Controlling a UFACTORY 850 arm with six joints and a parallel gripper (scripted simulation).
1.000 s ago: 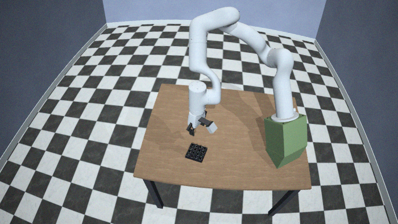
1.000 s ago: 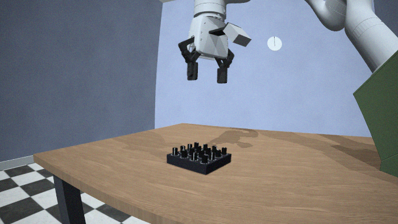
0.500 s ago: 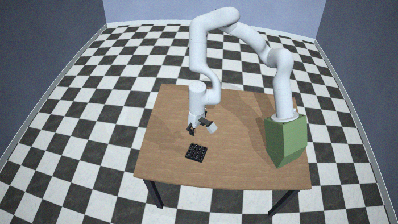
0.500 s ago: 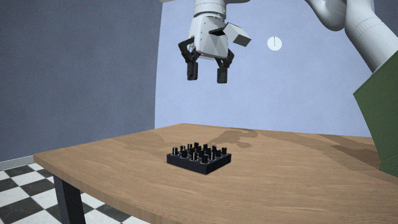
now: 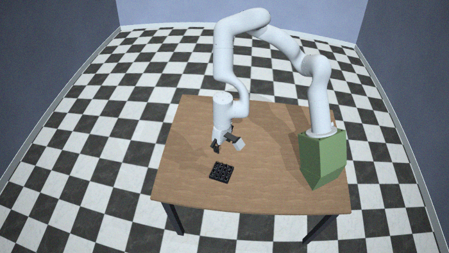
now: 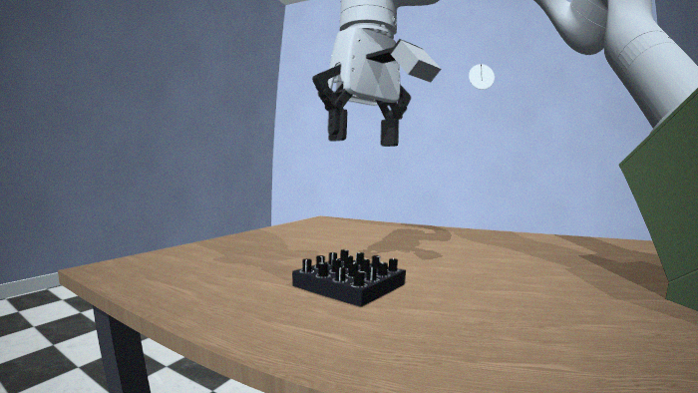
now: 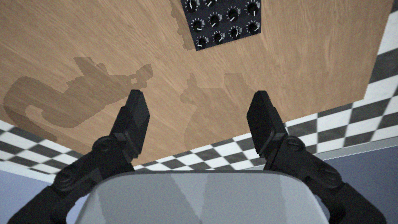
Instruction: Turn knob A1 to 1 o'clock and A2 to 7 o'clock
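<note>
Hanging with fingers (image 6: 337, 125) spread wide and empty, the gripper (image 6: 362, 131) sits high above the table (image 6: 499, 309), the knob box (image 6: 349, 281) well below and ahead of them; the knobs seemingly remain unturned.

I count one knob box (image 5: 221, 172) on the surface (image 5: 272, 180), at about 6 o'clock from my one gripper (image 6: 363, 131). The gripper has two fingers. The box carries sixteen knobs (image 6: 358, 278), four rows of four. One green pedestal (image 5: 322, 158) stands at 3 o'clock. One white disc (image 6: 482, 76) hangs on the wall.
</note>
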